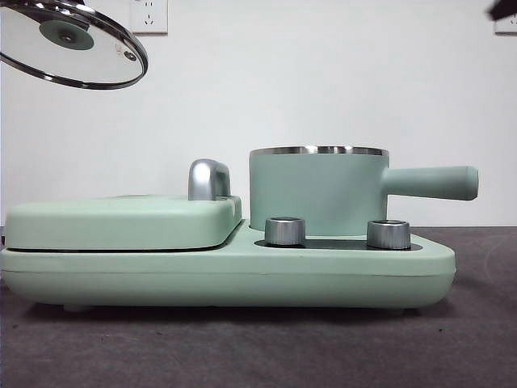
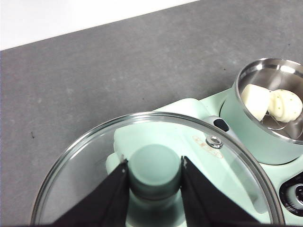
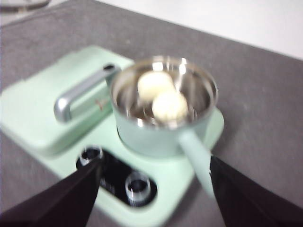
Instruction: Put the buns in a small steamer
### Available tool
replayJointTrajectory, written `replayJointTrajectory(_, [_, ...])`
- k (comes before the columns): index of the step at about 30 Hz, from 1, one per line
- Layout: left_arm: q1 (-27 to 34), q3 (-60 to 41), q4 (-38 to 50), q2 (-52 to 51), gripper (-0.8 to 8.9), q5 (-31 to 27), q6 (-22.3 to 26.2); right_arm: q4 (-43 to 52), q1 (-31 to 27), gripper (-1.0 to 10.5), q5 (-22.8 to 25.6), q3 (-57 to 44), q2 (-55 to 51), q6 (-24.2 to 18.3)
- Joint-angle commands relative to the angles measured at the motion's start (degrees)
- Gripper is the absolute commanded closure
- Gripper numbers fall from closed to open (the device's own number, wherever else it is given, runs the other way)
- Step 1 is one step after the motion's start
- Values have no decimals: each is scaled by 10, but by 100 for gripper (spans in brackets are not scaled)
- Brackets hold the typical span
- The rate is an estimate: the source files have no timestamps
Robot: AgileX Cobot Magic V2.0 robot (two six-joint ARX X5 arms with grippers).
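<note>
We are looking for words to read, and there is a small reddish mark on the glass lid [image 2: 156, 189] beside its steam hole, but it is too tiny for us to make out. There is also a small mark on the flat griddle lid [image 3: 57, 109], too blurry to read.

The left gripper [image 2: 154, 177] is holding the lid up in the air, high above the flat griddle side and away from the small steamer [image 1: 319, 190]. Its two black jaws are squeezing the lid's green knob [image 2: 154, 170] from both sides.

The right gripper [image 3: 154, 189] is hanging above the steamer's long handle [image 3: 196, 158], looking down into the pot. Its jaws are spread wide and holding nothing.

The smooth bun [image 2: 255, 100] and the ridged bun [image 2: 285, 105] are both sitting inside the steamer, touching each other. The steamer is standing open on the green cooker base [image 1: 242, 275], just behind two silver knobs [image 1: 284, 230].
</note>
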Motion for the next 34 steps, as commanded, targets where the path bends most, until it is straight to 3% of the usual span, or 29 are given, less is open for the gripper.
replayJointTrajectory(1, [-6, 9, 19, 0, 803, 25, 0, -50, 4, 592, 18, -2, -40, 15])
replayJointTrajectory(9, [-84, 8, 68, 31, 803, 49, -1, -113, 4, 592, 20, -3, -86, 33])
replayJointTrajectory(16, [-173, 8, 169, 109, 803, 49, -35, -112, 4, 592, 21, -3, -84, 33])
replayJointTrajectory(22, [-231, 8, 273, 189, 803, 48, -37, -113, 4, 592, 21, -3, -84, 32])
replayJointTrajectory(34, [-269, 9, 466, 291, 803, -10, -30, -113, 4, 592, 21, -3, -84, 32])
